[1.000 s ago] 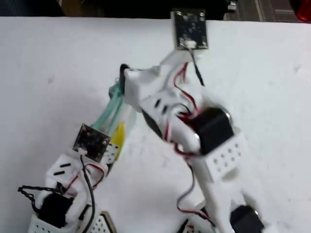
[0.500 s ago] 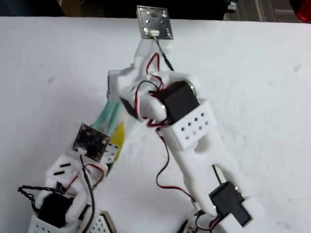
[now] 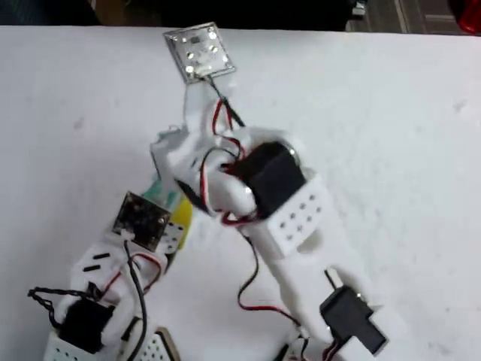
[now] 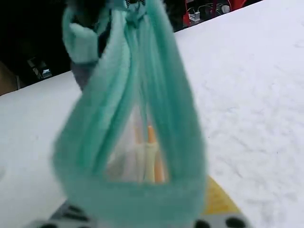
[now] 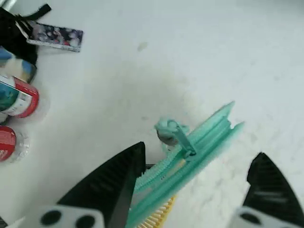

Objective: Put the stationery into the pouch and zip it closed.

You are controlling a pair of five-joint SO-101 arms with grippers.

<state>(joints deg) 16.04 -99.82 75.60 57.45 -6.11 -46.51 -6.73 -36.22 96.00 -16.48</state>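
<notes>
White table (image 3: 406, 113): left gripper (image 3: 174, 226) clamps one end of the teal pouch (image 5: 204, 142), pens (image 4: 151, 152) inside, while the right gripper (image 5: 199, 154) gapes empty astride the zipper pull (image 5: 168, 133); closing off-centre, it would likely miss it.

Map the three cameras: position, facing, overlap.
High view: fixed above the table, looking down; left arm and right arm show, left end effector holding the teal pouch.
Left wrist view: on the left wrist, looking into the pouch at pens; own jaw edge shows.
Right wrist view: on the right wrist, looking down at the zipper slider; right end effector open, fingers either side.
Shared: all three show the pouch.
</notes>
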